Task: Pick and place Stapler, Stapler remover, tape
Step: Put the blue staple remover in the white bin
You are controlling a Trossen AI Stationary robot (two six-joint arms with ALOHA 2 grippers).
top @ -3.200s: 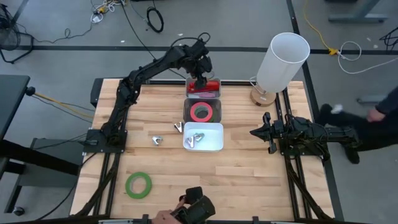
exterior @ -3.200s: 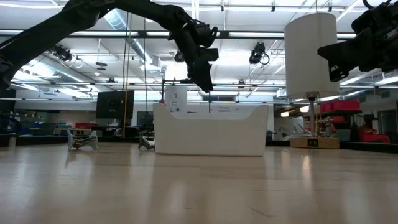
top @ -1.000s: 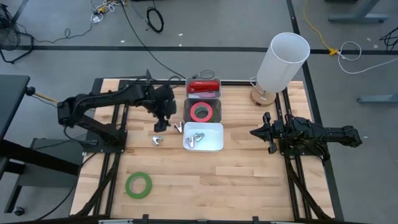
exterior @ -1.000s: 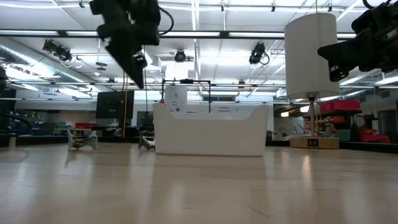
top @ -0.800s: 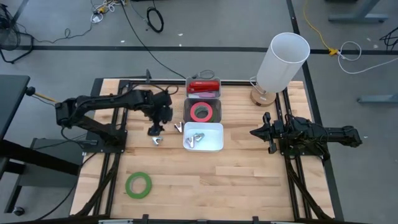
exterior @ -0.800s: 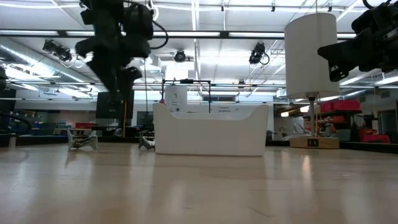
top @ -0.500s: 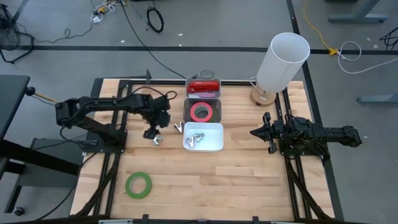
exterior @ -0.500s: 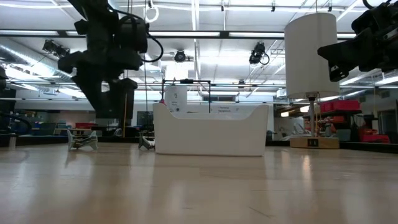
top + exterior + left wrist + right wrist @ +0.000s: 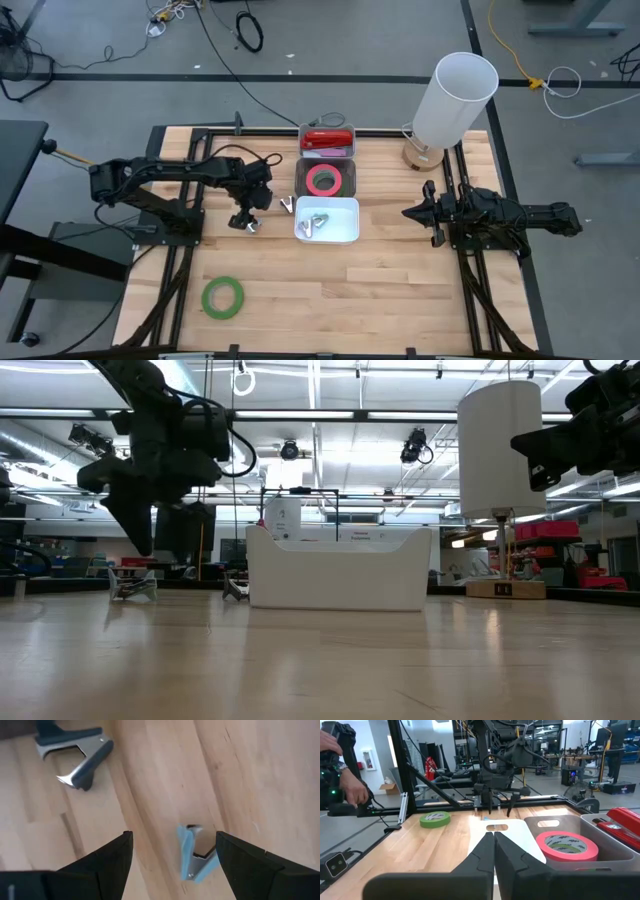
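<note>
Since the earlier frames the left gripper [image 9: 243,219] has swung from the upper bins down to centre-left, fingers apart over the light-blue staple remover [image 9: 196,854] on the table [image 9: 400,290]. It looks light, stiff, slippery — best pinched across its plastic sides. The right gripper [image 9: 428,213] waits at right, closed.

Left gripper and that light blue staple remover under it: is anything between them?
Nothing: the left wrist view shows the left gripper open around the light blue staple remover, only bare wood between.

Bare desk [image 9: 330,290] lay open around the green tape [image 9: 222,297]; the white bin [image 9: 328,220] and a second staple remover [image 9: 288,205] crowded the left end effector [image 9: 243,218].
</note>
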